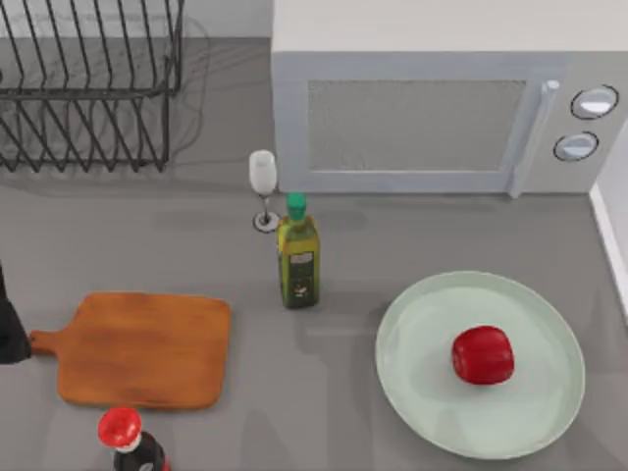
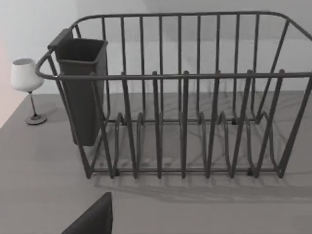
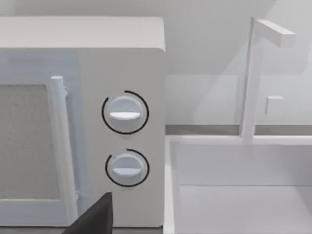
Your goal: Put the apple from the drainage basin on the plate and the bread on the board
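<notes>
The apple [image 1: 483,354] lay on the plate [image 1: 422,392], almost at the plate's centre, touching nothing else. The plate sat at the table's right, at about four o'clock from the oil bottle [image 1: 297,253]. The board [image 1: 147,348] lay bare at the left, its handle pointing to nine o'clock, where the left arm [image 1: 10,329] stood at the table's left edge, just beside that handle. Whether its fingers were spread or pressed together I cannot tell; the same goes for the right arm's.

A red-capped bottle [image 1: 126,439] stood at six o'clock of the board. A wine glass [image 1: 263,182] stood at eleven o'clock of the oil bottle, before the microwave [image 1: 422,108]. The rack [image 1: 88,83] stood at the far left, at twelve o'clock of the board. The right wrist view faced the microwave's dials [image 3: 125,113] and a sink [image 3: 239,190] beside it.
</notes>
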You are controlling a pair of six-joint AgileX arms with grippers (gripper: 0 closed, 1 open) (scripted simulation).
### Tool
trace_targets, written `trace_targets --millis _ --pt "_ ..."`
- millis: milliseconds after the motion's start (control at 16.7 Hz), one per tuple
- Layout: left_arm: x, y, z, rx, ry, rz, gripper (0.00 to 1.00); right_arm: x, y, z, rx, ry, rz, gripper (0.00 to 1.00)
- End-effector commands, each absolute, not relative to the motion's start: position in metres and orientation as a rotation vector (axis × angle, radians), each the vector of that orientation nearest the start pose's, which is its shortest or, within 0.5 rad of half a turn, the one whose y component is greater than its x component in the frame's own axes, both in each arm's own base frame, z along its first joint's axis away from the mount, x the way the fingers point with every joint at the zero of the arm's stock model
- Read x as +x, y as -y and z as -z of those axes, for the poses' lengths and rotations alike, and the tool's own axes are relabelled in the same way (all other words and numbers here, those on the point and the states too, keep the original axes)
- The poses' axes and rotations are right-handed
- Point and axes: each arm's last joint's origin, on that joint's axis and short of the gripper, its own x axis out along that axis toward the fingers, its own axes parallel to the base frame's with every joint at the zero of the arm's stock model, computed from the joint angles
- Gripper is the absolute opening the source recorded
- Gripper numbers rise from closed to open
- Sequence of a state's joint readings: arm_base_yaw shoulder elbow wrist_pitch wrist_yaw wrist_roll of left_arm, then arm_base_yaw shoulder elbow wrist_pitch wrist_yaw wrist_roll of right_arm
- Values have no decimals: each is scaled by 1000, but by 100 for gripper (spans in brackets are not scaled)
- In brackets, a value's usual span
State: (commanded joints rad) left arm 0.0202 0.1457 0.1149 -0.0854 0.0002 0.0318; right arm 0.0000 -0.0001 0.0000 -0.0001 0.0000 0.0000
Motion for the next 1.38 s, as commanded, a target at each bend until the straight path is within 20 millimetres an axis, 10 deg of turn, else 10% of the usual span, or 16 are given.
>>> trace_targets --millis 360,720,1380 --pt "142 -10 -223 95 -455 -47 100 106 1 -160 0 0 0 100" --pt "218 -31 -243 139 -897 -34 100 106 1 -160 0 0 0 100" --pt "342 -85 -182 112 -1516 86 100 106 1 -160 0 0 0 100"
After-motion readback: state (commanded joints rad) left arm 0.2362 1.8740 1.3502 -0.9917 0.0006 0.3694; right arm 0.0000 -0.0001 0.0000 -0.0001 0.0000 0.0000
